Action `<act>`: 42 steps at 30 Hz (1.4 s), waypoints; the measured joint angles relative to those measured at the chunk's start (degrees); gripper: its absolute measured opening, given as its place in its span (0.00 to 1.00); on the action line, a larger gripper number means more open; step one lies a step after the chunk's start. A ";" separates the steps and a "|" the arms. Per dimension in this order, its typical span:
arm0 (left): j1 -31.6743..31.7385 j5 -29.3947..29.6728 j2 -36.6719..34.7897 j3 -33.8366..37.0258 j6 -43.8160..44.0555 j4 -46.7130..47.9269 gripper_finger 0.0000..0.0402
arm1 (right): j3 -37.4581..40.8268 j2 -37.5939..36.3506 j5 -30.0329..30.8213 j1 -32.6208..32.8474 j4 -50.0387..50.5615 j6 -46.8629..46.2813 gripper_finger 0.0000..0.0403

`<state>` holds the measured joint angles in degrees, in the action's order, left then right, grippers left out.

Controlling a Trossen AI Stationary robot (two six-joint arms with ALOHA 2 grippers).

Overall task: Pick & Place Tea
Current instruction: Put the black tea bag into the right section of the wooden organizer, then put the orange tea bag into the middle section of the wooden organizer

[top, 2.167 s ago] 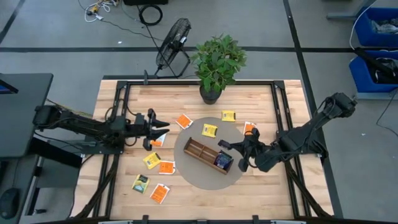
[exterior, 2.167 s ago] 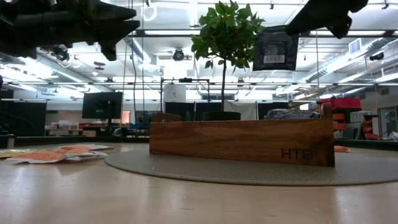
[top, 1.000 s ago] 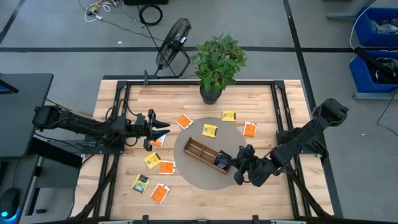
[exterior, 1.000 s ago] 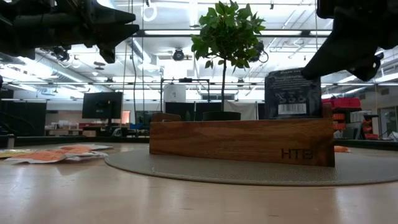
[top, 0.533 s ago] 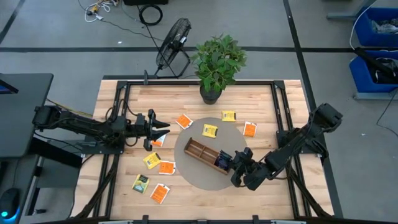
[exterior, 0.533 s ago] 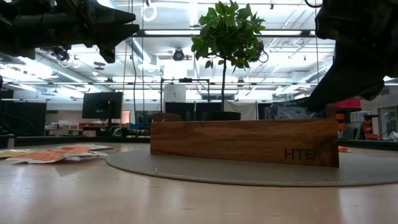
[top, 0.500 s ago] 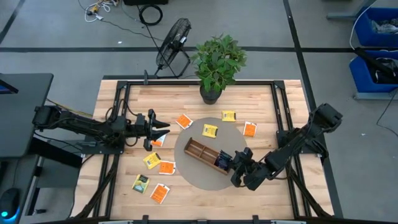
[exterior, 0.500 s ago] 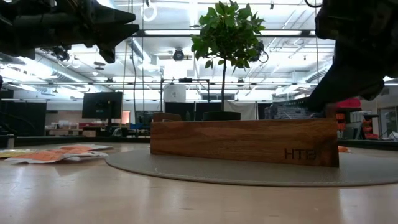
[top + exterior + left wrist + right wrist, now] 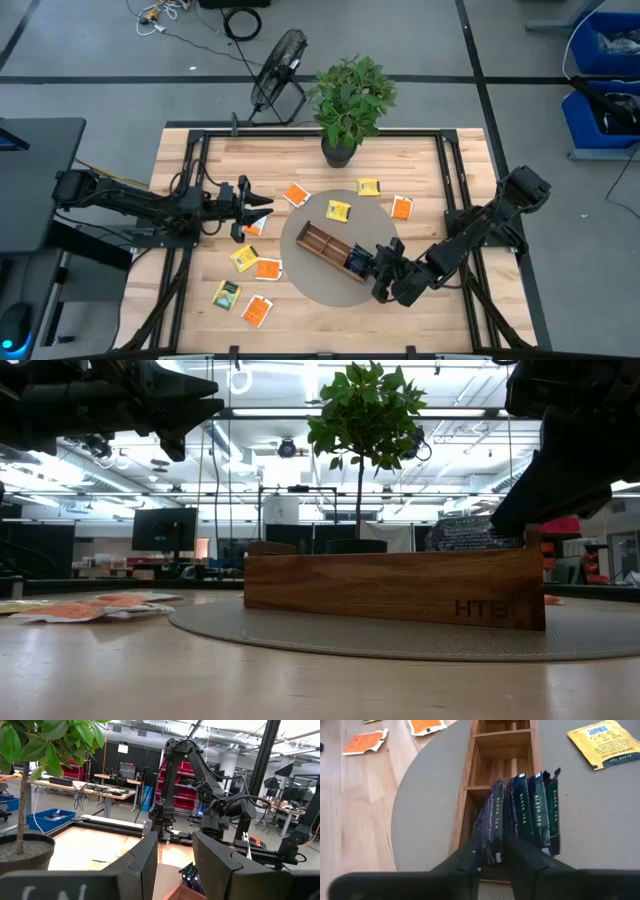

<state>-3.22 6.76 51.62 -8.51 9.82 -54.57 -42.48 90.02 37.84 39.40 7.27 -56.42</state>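
Observation:
Several dark blue tea sachets [image 9: 520,810] stand upright in the end compartment of the wooden tray [image 9: 322,240], which lies on a round grey mat [image 9: 300,272]. My right gripper [image 9: 492,845] slants down at that end of the tray [image 9: 390,588], its fingers narrowly apart around the top of one sachet. Orange and yellow sachets lie flat on the mat and the table, such as a yellow one [image 9: 337,210] and an orange one [image 9: 268,268]. My left gripper [image 9: 262,207] hovers open above the table, left of the mat. My right gripper's fingers [image 9: 470,857] stand on either side of the upper edge [image 9: 494,822] of the outermost dark blue sachet, slanting down from beyond the tray's end. Whether they touch it I cannot tell. The sachet stands upright in the compartment, against the other sachets.
A potted plant [image 9: 350,100] stands at the table's far edge and a fan [image 9: 278,70] on the floor behind it. The tray's other compartments [image 9: 502,745] hold nothing. More sachets lie near the front left, a yellow-green one [image 9: 226,295] and an orange one [image 9: 257,311].
My right gripper has sunk toward the tray's end compartment with a dark blue sachet. A second ago the sachet stood well above the tray's rim; now only its top shows beside the others.

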 joint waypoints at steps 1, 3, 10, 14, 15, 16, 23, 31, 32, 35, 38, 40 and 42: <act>0.00 0.00 0.00 0.00 0.00 0.00 0.32 | 0.00 -0.28 0.04 0.00 0.49 0.07 0.25; 0.00 0.00 0.00 0.00 0.00 0.04 0.32 | 0.00 -0.93 0.06 -0.02 1.20 0.42 0.30; 0.00 -0.01 0.00 0.00 -0.02 0.12 0.32 | 0.00 -5.91 4.09 0.00 2.74 5.42 0.36; 0.00 -0.01 0.00 0.00 0.02 0.35 0.32 | 0.00 -9.90 8.09 0.00 6.93 7.60 0.35; 0.00 -0.01 0.01 0.00 0.02 0.54 0.32 | 0.00 -10.89 9.02 0.00 8.97 7.48 0.35; 0.00 -0.02 0.02 0.00 0.04 0.53 0.32 | 0.00 -11.94 9.41 0.00 11.25 6.82 0.35; 0.00 -0.01 0.02 0.00 0.04 0.58 0.32 | 0.00 -16.96 9.05 -1.89 31.11 -9.14 0.33; 0.00 0.00 0.02 0.00 0.04 0.79 0.32 | 0.00 -18.18 5.15 -9.05 40.25 -18.11 0.37; 0.00 0.00 0.02 0.00 0.04 0.82 0.32 | 0.00 -18.18 4.61 -10.18 40.52 -17.46 0.39; 0.00 0.00 0.02 0.00 0.05 0.85 0.32 | 0.00 -18.18 2.37 -13.65 40.57 -14.74 0.44; 0.00 -0.02 0.02 0.00 0.07 0.85 0.32 | 0.00 -18.38 -0.24 -17.23 41.41 -12.88 0.51; 0.00 -0.01 0.02 0.00 0.07 0.85 0.32 | 0.00 -18.36 -2.25 -19.59 42.40 -11.56 0.54; 0.00 -0.01 0.02 0.00 0.02 0.85 0.32 | 0.00 -18.36 -3.90 -21.59 43.70 -10.15 0.58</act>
<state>-3.22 6.76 51.64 -8.51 9.85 -53.71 -42.48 71.66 33.94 17.81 50.97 -66.56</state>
